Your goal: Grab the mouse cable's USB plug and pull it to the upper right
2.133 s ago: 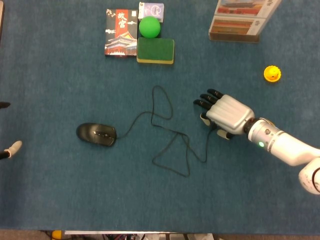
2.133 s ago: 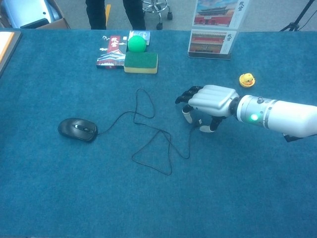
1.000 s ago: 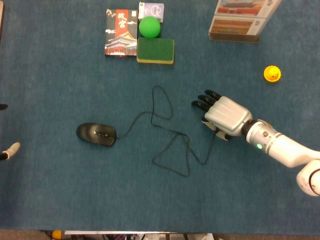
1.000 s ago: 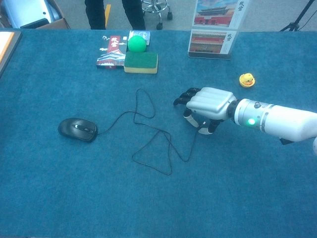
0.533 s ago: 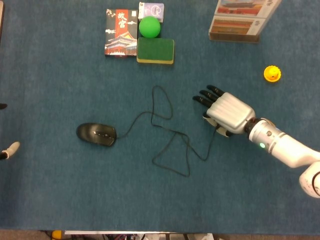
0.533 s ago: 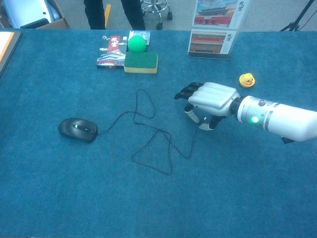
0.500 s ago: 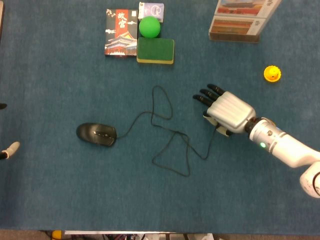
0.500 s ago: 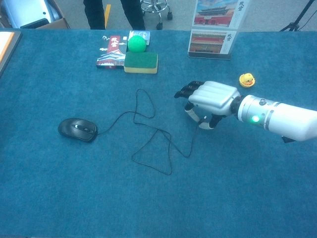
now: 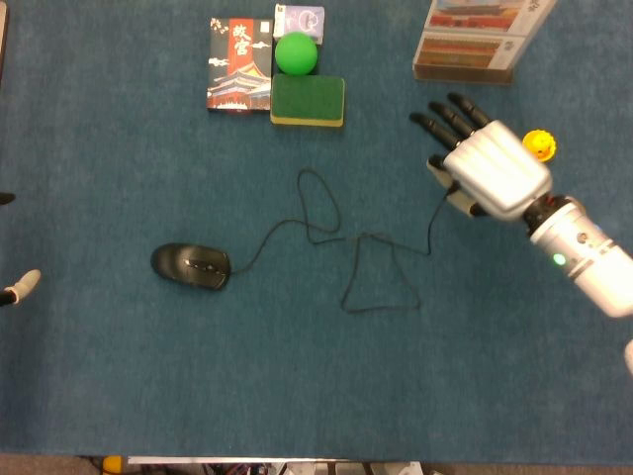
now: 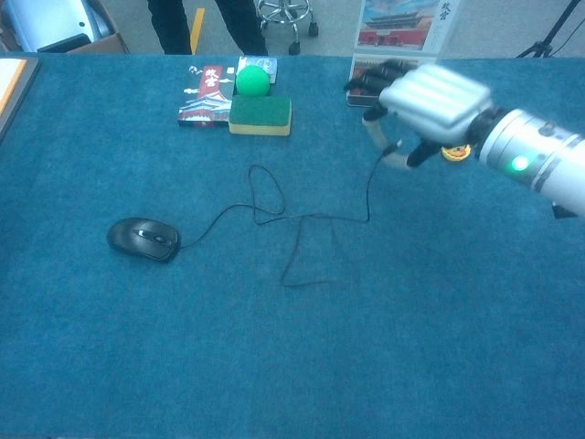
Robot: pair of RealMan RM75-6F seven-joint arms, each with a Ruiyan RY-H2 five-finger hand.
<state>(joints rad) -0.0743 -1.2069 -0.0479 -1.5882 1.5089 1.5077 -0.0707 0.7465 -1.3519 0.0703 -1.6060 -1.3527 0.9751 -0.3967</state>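
Fingers [image 9: 450,112] spread; the thumb side pinches the plug [image 10: 391,151] under the right hand [image 9: 490,170], upper right of frame.
The cable [image 9: 381,259] lies looped mid-frame; a thin pinch could slip, or tautening could drag the mouse [image 9: 191,265].

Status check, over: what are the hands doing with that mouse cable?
Right hand holds the USB plug end, lifted off the table. Cable trails down from it; mouse sits on the table. Left hand barely in view. Yellow duck close beside right hand.
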